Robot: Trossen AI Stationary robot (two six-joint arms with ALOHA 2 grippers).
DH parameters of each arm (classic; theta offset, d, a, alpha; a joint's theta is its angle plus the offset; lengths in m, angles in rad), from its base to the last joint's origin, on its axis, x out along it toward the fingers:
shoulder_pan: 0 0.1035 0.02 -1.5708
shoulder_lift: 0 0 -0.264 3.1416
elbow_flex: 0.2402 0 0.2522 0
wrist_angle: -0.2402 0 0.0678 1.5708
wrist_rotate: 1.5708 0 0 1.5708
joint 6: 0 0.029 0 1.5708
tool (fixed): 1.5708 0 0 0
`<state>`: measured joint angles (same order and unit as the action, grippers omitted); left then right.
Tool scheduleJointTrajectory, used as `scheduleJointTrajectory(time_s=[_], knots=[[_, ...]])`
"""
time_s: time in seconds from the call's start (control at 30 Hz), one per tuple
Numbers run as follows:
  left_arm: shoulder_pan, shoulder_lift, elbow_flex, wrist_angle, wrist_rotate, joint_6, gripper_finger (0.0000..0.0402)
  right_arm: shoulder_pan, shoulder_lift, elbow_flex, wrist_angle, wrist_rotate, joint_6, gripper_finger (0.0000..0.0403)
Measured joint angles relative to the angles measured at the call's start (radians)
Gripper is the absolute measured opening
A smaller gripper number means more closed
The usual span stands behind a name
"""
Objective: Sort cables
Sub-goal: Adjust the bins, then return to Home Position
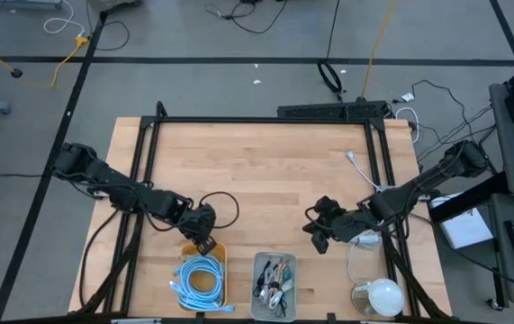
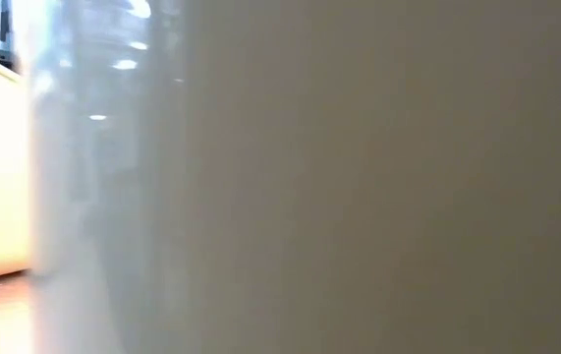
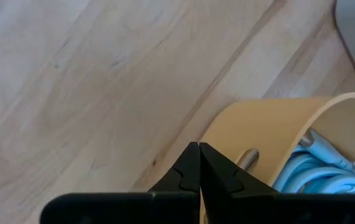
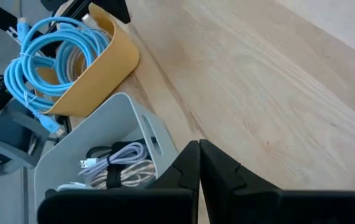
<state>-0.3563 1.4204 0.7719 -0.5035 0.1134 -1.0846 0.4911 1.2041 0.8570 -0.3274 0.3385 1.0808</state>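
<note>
closed left gripper (image 3: 199,163) over yellow bin (image 3: 270,127), light-blue cables (image 1: 201,279) inside

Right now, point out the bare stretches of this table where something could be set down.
The widest free patch is the wood between the black frame rail and the two arms. Bare wood also lies between the left claw and the right claw. The near edge is crowded: yellow bin of light-blue cables, grey bin, round white object.

2 black jointed arms, the left arm (image 1: 117,191) and right arm (image 1: 419,184), each ending in 2 matte black pointed fingers (image 3: 188,177).
</note>
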Motion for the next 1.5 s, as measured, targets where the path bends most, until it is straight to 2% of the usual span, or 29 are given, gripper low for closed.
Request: scheduleJointTrajectory(time_s=[0.33, 0.47, 0.53, 0.6, 0.7, 0.77, 0.93, 1.1, 1.17, 1.27, 1.33, 1.5], knots=[[-0.034, 0.000, 0.000, 0.057, -0.022, -0.037, 0.0001, -0.002, 0.000, 0.000, 0.000, 0.000, -0.006, 0.0000], [-0.029, -0.003, 0.000, 0.066, -0.077, 0.027, 0.0001, -0.002, 0.000, 0.000, 0.013, 0.003, -0.060, 0.0000], [-0.013, -0.018, 0.007, 0.066, -0.127, 0.074, 0.0001, -0.002, -0.005, 0.000, 0.019, 0.017, -0.139, 0.0000], [0.015, -0.037, 0.022, 0.072, -0.168, 0.117, 0.0001, -0.001, -0.021, 0.000, 0.017, 0.029, -0.295, 0.0000], [0.063, -0.075, 0.040, 0.099, -0.185, 0.196, 0.0001, 0.006, -0.051, 0.000, -0.029, 0.033, -0.545, 0.0000], [0.095, -0.100, 0.062, 0.118, -0.186, 0.243, 0.0000, 0.015, -0.084, -0.001, -0.091, 0.062, -0.619, 0.0000], [0.150, -0.157, 0.110, 0.115, -0.195, 0.340, 0.0000, 0.056, -0.253, -0.056, -0.263, 0.205, -0.604, 0.0000], [0.186, -0.180, 0.130, 0.112, -0.193, 0.379, 0.0001, 0.122, -0.568, -0.271, -0.177, 0.308, -0.513, 0.0000], [0.195, -0.180, 0.132, 0.113, -0.192, 0.395, 0.0001, 0.145, -0.695, -0.381, -0.070, 0.314, -0.535, 0.0000], [0.204, -0.180, 0.132, 0.102, -0.193, 0.472, 0.0002, 0.168, -0.826, -0.524, 0.117, 0.269, -0.706, 0.0000], [0.206, -0.180, 0.132, 0.067, -0.193, 0.580, 0.0004, 0.180, -0.874, -0.601, 0.191, 0.239, -0.783, 0.0000], [0.221, -0.180, 0.128, -0.114, -0.171, 0.888, 0.0002, 0.182, -0.925, -0.708, 0.251, 0.235, -0.781, 0.0000]])
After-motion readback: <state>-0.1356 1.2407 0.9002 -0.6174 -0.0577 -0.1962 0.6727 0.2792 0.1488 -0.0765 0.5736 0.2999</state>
